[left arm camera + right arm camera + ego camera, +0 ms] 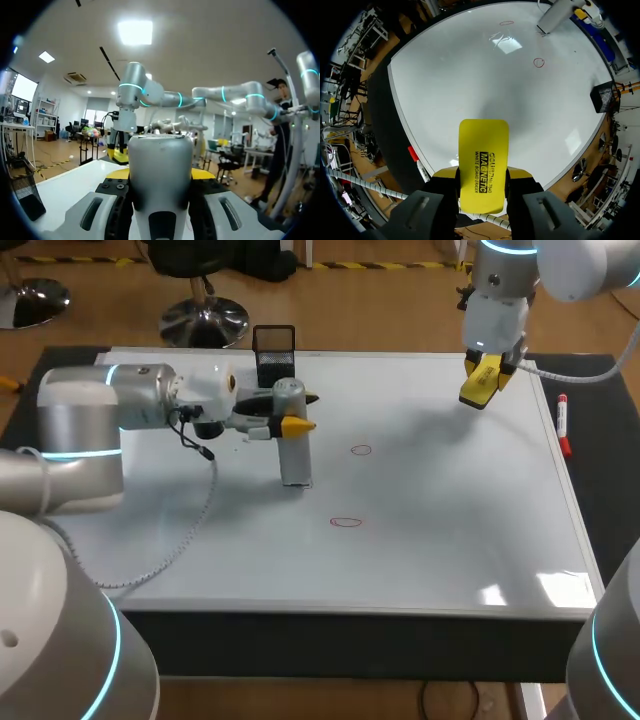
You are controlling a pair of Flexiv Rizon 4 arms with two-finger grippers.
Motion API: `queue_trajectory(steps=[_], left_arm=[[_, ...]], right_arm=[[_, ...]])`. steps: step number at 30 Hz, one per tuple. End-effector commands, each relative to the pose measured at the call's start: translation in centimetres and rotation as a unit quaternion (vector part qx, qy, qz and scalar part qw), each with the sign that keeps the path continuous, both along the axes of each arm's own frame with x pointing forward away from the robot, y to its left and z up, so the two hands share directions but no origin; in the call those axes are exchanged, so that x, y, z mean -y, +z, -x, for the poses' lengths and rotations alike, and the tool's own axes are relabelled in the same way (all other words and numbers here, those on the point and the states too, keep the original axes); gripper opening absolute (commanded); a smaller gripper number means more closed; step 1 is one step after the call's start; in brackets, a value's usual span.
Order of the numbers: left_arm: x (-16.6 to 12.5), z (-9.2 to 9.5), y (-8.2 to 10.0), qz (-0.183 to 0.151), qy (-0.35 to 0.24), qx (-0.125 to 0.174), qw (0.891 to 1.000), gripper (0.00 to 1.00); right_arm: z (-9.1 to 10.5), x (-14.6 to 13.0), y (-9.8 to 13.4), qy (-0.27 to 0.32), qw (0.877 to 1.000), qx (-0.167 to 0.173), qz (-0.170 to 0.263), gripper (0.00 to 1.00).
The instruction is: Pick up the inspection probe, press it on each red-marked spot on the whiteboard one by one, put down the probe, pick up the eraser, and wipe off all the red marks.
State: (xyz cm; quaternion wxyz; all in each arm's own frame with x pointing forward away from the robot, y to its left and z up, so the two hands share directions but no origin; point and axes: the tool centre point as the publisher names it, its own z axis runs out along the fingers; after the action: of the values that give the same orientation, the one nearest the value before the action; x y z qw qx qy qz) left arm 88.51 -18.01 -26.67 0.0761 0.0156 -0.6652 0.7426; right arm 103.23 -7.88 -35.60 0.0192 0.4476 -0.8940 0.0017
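- Left hand (300, 412): clamping the inspection probe (292, 445) from two sides, with its yellow tips bearing on the silver body.
- Inspection probe: standing upright with its long axis vertical and rounded top pointing up. Its lower end appears to be held just above the whiteboard (430, 540). It is sitting left of the farther red mark (361, 450) and apart from it. The nearer red mark (346, 522) is lying closer to the front edge.
- Right hand (483, 380): gripping the yellow eraser (483, 167) between both fingers and hanging over the board's far right corner.
- Eraser: long axis running out along the fingers, free end pointing down at the board without touching it.
- Head view: showing the probe's foot.
- Left wrist view: showing only the probe's body and top between the fingers.
- Right wrist view: showing the eraser's flat face, with both marks and the probe well ahead.
- Red marker (564, 425): lying on the dark desk (600, 470) just beside the board's right edge.
- Black mesh holder (274, 355): standing at the far edge, behind the probe.
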Motion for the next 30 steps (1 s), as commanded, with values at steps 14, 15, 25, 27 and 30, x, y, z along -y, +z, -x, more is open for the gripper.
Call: queue_trajectory(steps=[14, 15, 25, 27, 30], left_arm=[[0.6, 0.3, -1.6, 0.001, -0.012, 0.004, 1.0, 0.0], [0.6, 0.3, -1.7, 0.001, -0.013, 0.005, 1.0, 0.0], [0.8, 0.4, -1.8, 0.0, -0.018, 0.003, 1.0, 0.0], [0.8, 0.4, -1.8, -0.001, -0.018, 0.003, 1.0, 0.0], [0.7, 0.5, -1.8, -0.001, -0.017, 0.003, 1.0, 0.0]], right_arm=[[-0.1, 0.1, 0.1, 0.001, 1.0, -0.001, 0.001, 0.0], [-0.1, 0.1, 0.1, 0.001, 1.0, -0.001, 0.001, 0.0], [-0.1, 0.1, 0.1, 0.001, 1.0, -0.001, 0.001, 0.0], [-0.1, 0.1, 0.1, 0.001, 1.0, -0.001, 0.001, 0.0], [-0.1, 0.1, 0.1, 0.001, 1.0, -0.001, 0.001, 0.0]])
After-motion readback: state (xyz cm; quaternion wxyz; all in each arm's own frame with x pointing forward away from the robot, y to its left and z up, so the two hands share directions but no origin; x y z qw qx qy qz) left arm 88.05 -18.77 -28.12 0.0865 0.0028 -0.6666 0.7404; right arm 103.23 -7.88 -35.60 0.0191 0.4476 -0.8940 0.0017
